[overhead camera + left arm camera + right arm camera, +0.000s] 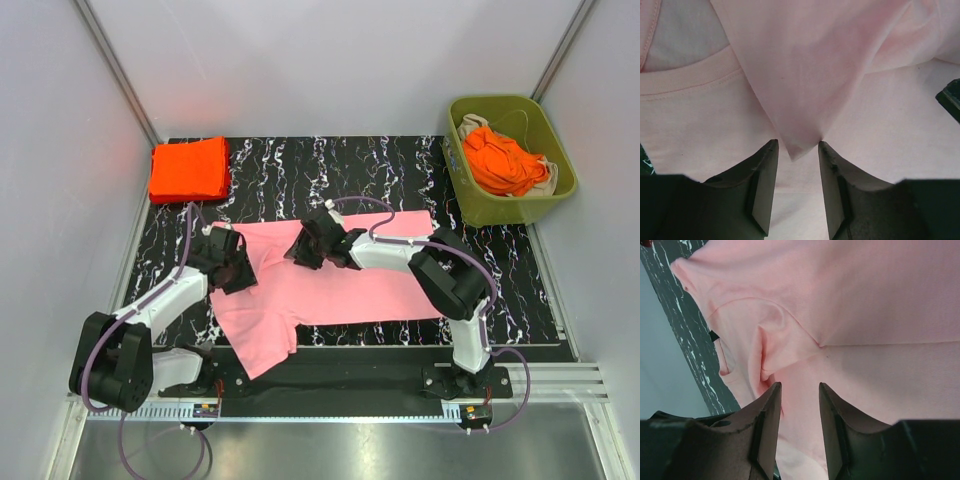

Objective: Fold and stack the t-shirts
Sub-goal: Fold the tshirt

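Orange-red cloth sits folded in a stack (190, 170) at the far left corner of the surface (400, 160); more orange shirts (500, 160) lie crumpled in the bin (500, 212) at the far right, so those are left to do.

Between them the pink shirt (350, 285) lies spread mid-surface, its fold barely begun. Its long axis runs left to right across the top view, with the collar (690, 75) apparently toward the left and the hem toward the right, though the arms cover the neck from above.

The left gripper (797, 145) stands over the collar end; its jaws are spread, with the tip of a turned-over flap (800, 75) between them, seemingly not pinched. The right gripper (800, 385) hangs over the upper edge near a sleeve; its jaws are spread with nothing between them.
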`<act>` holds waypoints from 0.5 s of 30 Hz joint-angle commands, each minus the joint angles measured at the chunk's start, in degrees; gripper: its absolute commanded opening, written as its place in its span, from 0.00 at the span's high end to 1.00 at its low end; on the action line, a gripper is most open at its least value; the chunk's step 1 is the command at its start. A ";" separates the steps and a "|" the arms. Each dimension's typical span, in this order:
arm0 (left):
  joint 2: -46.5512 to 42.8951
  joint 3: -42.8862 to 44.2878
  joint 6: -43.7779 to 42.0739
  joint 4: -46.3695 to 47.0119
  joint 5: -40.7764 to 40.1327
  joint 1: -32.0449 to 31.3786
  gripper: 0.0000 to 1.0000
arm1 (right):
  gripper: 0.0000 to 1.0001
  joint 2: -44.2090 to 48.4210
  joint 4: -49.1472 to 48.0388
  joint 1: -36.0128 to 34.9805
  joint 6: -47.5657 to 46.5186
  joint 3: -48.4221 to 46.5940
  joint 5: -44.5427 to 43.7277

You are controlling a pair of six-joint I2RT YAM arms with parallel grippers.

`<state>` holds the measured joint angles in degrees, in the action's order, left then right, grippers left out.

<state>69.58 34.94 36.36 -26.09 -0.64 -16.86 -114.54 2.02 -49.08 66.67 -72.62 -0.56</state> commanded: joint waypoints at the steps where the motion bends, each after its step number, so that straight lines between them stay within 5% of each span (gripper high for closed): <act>1: -1.20 0.13 0.29 0.77 -3.04 -0.36 0.57 | 0.57 3.18 -1.41 -0.49 -1.28 -0.24 -1.73; 13: 0.99 0.04 0.38 4.73 0.03 -0.45 0.65 | 0.57 5.20 -1.49 -0.58 -2.25 0.90 -2.95; 15: 1.69 0.39 0.20 5.61 0.38 -0.45 0.77 | 0.57 5.56 -1.41 -0.49 -2.60 1.16 -3.31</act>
<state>70.15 34.57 36.95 -23.97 -1.48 -17.06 -113.14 1.74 -49.08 65.39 -71.85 -1.19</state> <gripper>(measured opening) 0.280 0.429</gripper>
